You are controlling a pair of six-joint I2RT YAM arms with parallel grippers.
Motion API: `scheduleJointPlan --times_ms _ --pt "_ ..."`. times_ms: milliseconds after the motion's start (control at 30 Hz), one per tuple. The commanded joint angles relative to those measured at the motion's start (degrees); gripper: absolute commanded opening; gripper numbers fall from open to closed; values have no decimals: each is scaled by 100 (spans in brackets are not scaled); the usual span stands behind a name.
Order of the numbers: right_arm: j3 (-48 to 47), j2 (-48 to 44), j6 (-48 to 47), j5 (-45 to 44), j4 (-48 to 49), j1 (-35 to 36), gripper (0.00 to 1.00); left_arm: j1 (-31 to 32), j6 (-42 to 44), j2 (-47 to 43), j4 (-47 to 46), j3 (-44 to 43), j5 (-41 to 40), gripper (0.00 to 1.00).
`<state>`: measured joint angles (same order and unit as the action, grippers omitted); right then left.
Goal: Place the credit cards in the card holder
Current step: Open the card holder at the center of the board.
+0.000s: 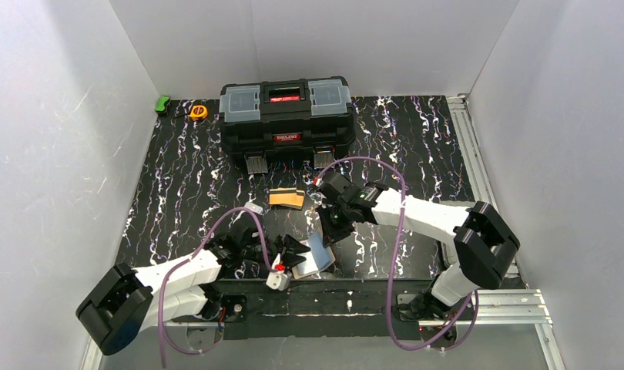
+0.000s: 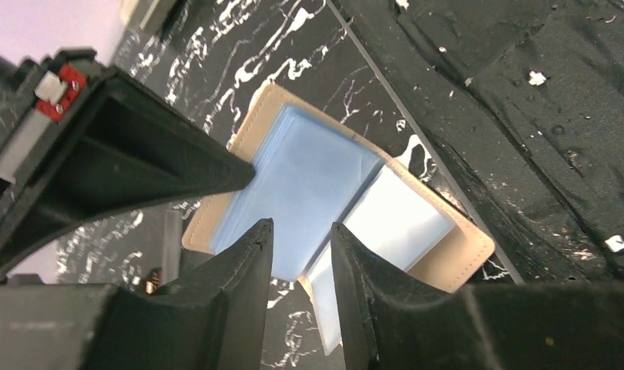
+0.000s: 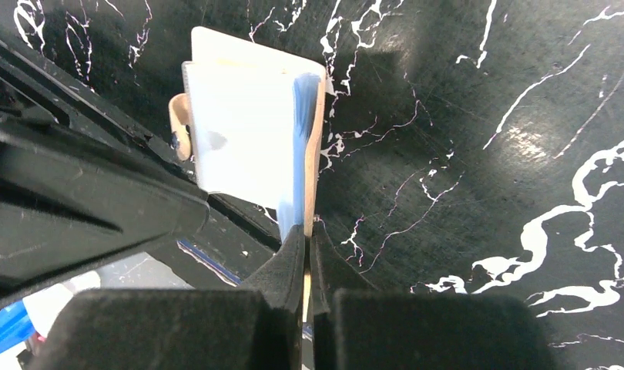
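Lying open at the near edge of the bench (image 1: 417,139), the small tan folding card holder (image 1: 315,258) looks light and floppy, its clear plastic pockets (image 2: 301,177) slippery; take it by the stiffer tan edge. Your right fingers (image 3: 282,266) are pinched shut on that edge. Your left fingers (image 2: 243,270) stand partly apart over the pockets. The flat orange credit cards (image 1: 286,198) lie farther back.

One card holder (image 1: 319,254); one toolbox (image 1: 286,116); one tape measure (image 1: 199,112); credit cards (image 1: 286,198) stacked, number unclear.

Black marbled table (image 1: 417,139): toolbox (image 1: 286,116) and tape measure (image 1: 199,112) along far edge, cards (image 1: 286,198) mid-table, card holder (image 1: 317,258) at near edge.
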<state>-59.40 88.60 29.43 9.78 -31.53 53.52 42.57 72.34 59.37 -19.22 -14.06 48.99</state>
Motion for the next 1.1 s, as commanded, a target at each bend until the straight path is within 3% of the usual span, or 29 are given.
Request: scheduleJointPlan --times_ms 0,300,667,1067 --pt "-449 45 71 -261 -282 89 1 104 700 -192 -12 0 486 33" --pt "-652 170 128 -283 -364 229 1 329 1535 354 350 -369 677 35" --pt "-626 210 109 -235 -306 272 1 516 1549 880 256 -701 465 36" --pt "-684 219 108 -231 -284 317 1 538 1831 757 944 -861 403 36"
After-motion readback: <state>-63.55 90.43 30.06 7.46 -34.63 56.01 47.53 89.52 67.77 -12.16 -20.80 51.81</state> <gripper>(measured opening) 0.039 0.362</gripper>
